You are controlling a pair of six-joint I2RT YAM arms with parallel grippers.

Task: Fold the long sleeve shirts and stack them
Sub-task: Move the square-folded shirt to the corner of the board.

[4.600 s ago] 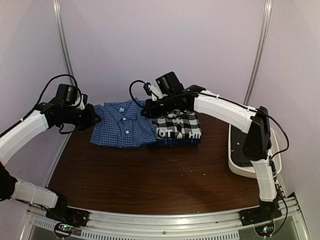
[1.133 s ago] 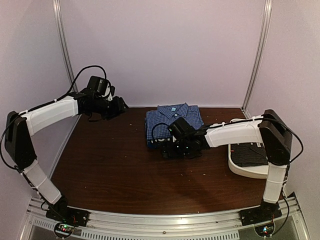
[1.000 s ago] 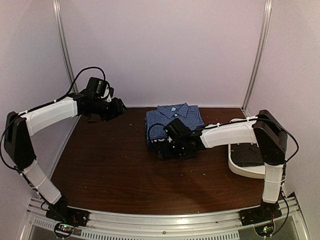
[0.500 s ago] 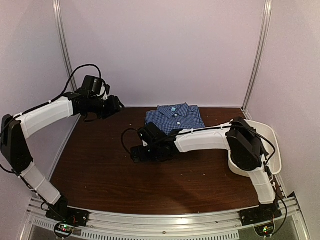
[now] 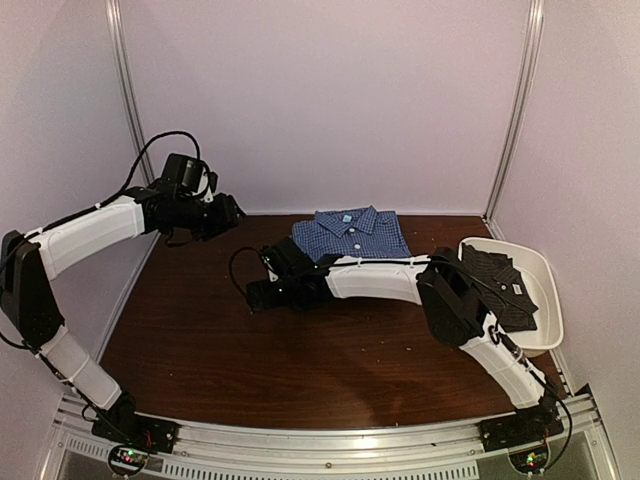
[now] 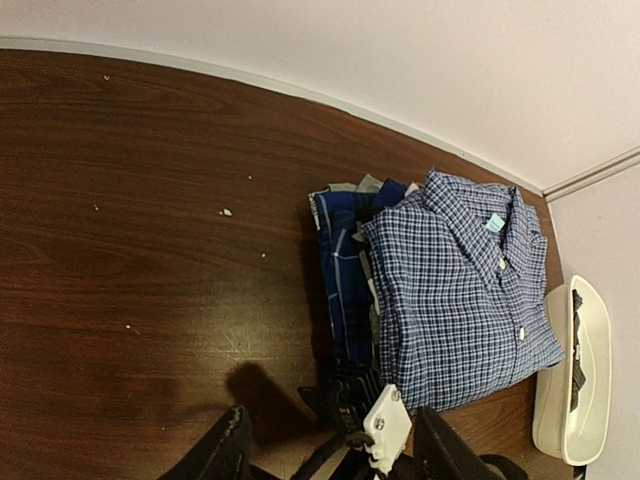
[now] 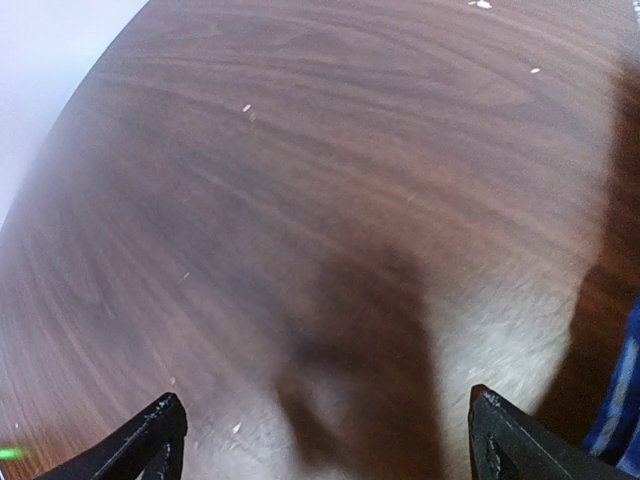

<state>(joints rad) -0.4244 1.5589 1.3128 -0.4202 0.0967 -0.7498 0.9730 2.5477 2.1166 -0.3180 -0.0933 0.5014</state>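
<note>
The right arm (image 5: 385,278) is being swung clear of the pile: a second ago it was lying across the front of the shirts, and now it is being stretched leftward over bare table. The stack of shirts (image 5: 350,236) is being left alone at the back of the table. The blue-and-white check shirt (image 6: 455,290), held up by both grippers beside the pile seconds ago, is now being carried on top, and a dark blue layer (image 6: 343,262) is being shown at its left edge. The white tub (image 5: 548,272), earlier masked by the arm, is being uncovered with a dark shirt (image 5: 497,283) in it, so this fold is being judged finished and that garment probably next. The right gripper (image 5: 255,296) is being held spread to its widest, with nothing between its fingers; the left gripper (image 5: 235,212), hovering at the left rear, is being kept about half apart and empty. The scene is being enclosed by plain pale walls (image 5: 330,100) with metal uprights (image 5: 122,90). The table (image 5: 300,360) is being shown as dark wood grain, dotted with pale crumbs (image 6: 227,212).
</note>
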